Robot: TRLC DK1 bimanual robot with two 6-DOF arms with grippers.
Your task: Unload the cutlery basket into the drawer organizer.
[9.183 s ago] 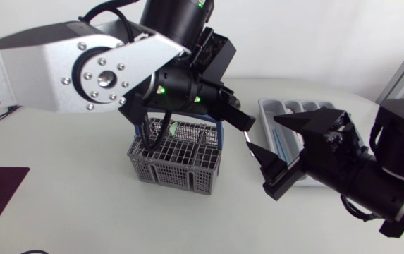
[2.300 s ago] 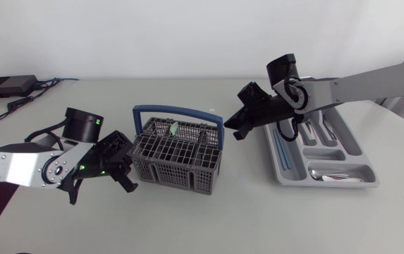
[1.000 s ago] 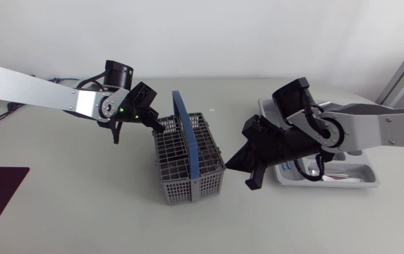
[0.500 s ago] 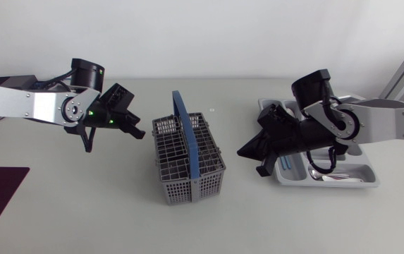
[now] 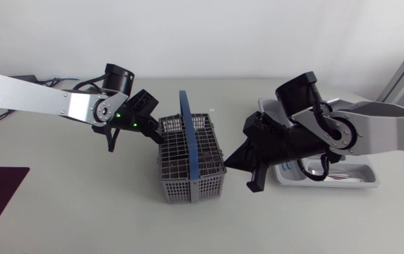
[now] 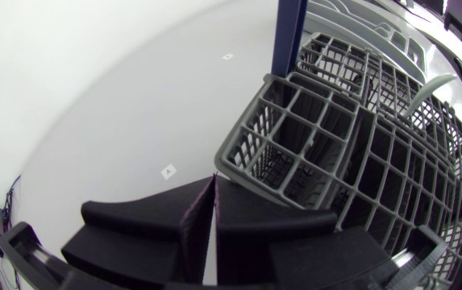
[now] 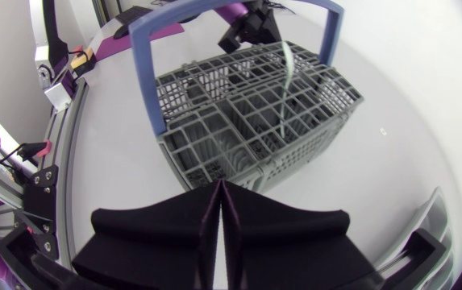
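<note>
Left claw [image 6: 214, 179] back at a corner of the basket [image 5: 179, 191], right claw [image 7: 218, 185] closer beside it, both clenched empty.

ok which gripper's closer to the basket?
The left gripper: in its wrist view its shut fingertips sit right at the basket corner. The right gripper wrist view shows its fingertips close to the basket's near corner too.

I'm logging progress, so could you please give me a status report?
Left gripper, right gripper shut, empty, flanking cutlery basket. One pale utensil visible inside. Blue handle upright across it.
</note>
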